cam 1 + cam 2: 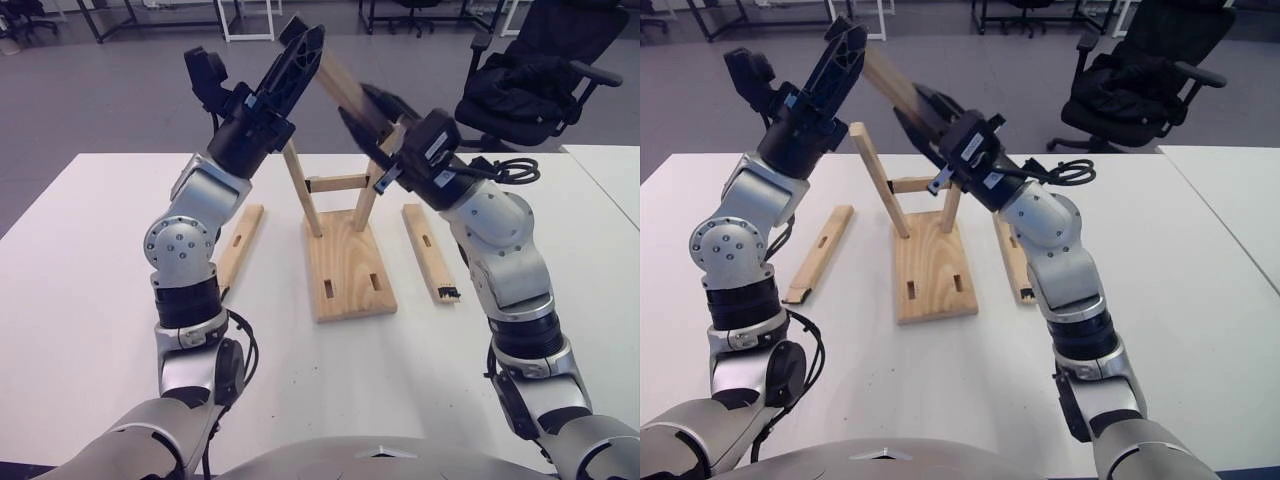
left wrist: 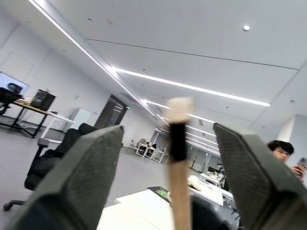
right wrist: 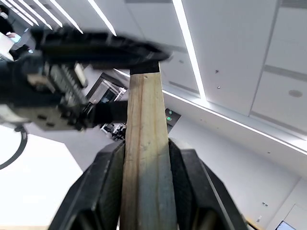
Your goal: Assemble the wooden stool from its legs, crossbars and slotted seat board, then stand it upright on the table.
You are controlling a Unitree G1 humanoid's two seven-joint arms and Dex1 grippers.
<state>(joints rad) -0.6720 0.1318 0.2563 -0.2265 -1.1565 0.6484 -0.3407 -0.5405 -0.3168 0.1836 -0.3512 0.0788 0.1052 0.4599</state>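
Stool (image 1: 348, 270) half-built on my white table (image 1: 80, 250), with a grey office floor behind it.
My right hand (image 1: 362, 104) grips a raised leg (image 1: 338, 82); my left hand (image 1: 303, 42) gapes wide around its top end. Left slat (image 1: 240, 245) and right slat (image 1: 430, 250) flank the stool; an office chair (image 1: 540, 75) stands beyond.

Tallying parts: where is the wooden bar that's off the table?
Eye views: the pale wooden bar is aloft at centre above the half-built stool, clamped in the right gripper, its tip inside the open left gripper.
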